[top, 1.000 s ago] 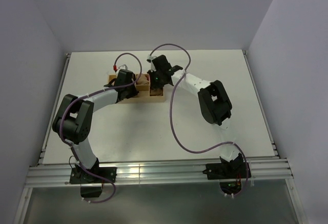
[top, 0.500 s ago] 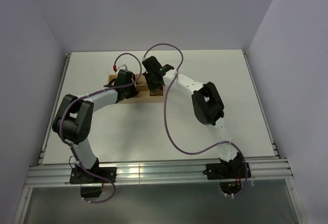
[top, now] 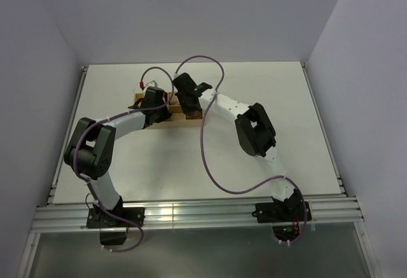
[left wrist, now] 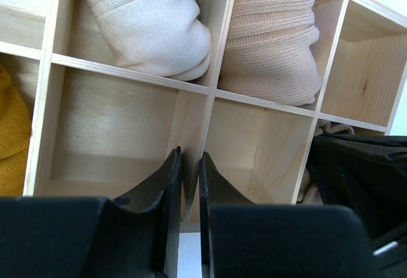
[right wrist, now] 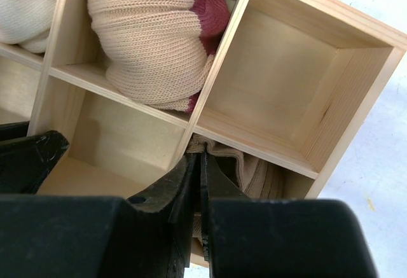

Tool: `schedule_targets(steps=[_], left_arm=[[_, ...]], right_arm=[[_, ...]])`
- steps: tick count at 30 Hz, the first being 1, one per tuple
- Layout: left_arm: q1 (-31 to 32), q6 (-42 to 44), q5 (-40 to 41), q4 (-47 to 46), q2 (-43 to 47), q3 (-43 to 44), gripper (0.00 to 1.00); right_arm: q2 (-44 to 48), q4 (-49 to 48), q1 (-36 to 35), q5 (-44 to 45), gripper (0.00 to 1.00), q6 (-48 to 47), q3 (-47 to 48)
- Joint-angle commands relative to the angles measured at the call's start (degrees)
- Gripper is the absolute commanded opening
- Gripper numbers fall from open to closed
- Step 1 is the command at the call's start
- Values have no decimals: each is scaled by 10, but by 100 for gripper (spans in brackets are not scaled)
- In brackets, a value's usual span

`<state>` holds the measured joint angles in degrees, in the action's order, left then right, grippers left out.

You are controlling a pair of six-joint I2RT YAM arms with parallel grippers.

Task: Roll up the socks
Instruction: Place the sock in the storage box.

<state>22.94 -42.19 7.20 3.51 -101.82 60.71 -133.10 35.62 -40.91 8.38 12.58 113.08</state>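
- White bench [top: 305,132]; the wooden box [top: 191,118] sits toward the far edge, left of middle.
- Mustard sock [left wrist: 9,141] in one cell, brownish sock [right wrist: 251,171] in another.
- Right gripper [right wrist: 198,163] is pretty much closed, right at the brownish sock.
- Left gripper [left wrist: 189,163] is pinched narrow astride a divider [left wrist: 219,49].

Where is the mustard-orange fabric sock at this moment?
In the left wrist view, the mustard-orange sock sits at the left edge, in a compartment of the wooden divided box, one empty compartment away from the left gripper.
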Motion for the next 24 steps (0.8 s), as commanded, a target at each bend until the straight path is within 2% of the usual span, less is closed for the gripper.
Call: schedule_targets(steps=[1, 6, 10, 12, 18, 24], left_arm=[[2, -23, -39, -26, 38, -12, 0], [1, -23, -38, -30, 51, -35, 0], [-2, -21, -38, -30, 46, -34, 0], [-3, -20, -35, -30, 44, -31, 1], [-9, -25, -28, -30, 45, -31, 0], [-11, -21, -22, -30, 41, -30, 0]], right_arm=[[-48, 112, -28, -23, 11, 12, -58], [-38, 75, -36, -28, 11, 21, -104], [-67, 87, -36, -37, 12, 18, -82], [-53, 73, -36, -39, 13, 21, -94], [46, 20, -32, -31, 21, 21, -146], [135, -39, -14, -68, 29, 26, -174]])
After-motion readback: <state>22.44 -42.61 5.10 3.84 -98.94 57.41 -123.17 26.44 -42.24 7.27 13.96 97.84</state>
